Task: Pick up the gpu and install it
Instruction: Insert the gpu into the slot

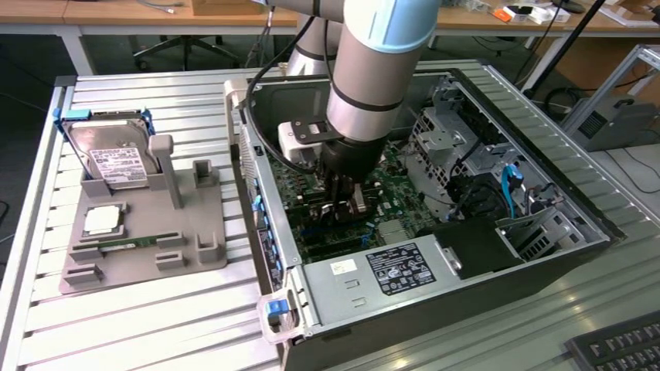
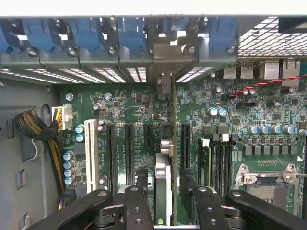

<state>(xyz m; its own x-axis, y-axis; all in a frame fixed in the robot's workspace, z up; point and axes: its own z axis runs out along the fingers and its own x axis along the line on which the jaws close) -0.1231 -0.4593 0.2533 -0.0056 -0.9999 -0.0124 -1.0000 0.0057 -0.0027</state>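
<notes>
The grey-and-blue robot arm reaches down into the open black desktop computer case (image 1: 577,255), which lies on its side on the slatted metal table (image 1: 124,332). Its black two-fingered gripper (image 1: 348,202) stands low over the green motherboard (image 2: 120,110), in the middle of the case.

In the wrist view the gpu (image 2: 163,191), a thin flat card seen edge-on with a silver metal end bracket, stands upright directly between the two black fingers (image 2: 139,211). Its long axis runs straight away from the gripper toward the row of blue slot latches (image 2: 129,33) on the case's rear wall, parallel with the black expansion slots (image 2: 128,153) on either side of it. The silver bracket end sits at the rear wall, in line with one slot opening.

The jaws stand parted, one finger on each side of the card, and a gap shows between each finger and the card faces. Judged from this, the card is not clamped at this moment. It appears to stand in its slot, though whether it is fully seated cannot be told.

Outside the case, toward the exterior view's left, a grey plastic parts holder (image 1: 196,255) carries a silver labelled hard drive (image 1: 116,164), a square silver processor (image 1: 103,220) and a narrow green memory stick (image 1: 119,246).
</notes>
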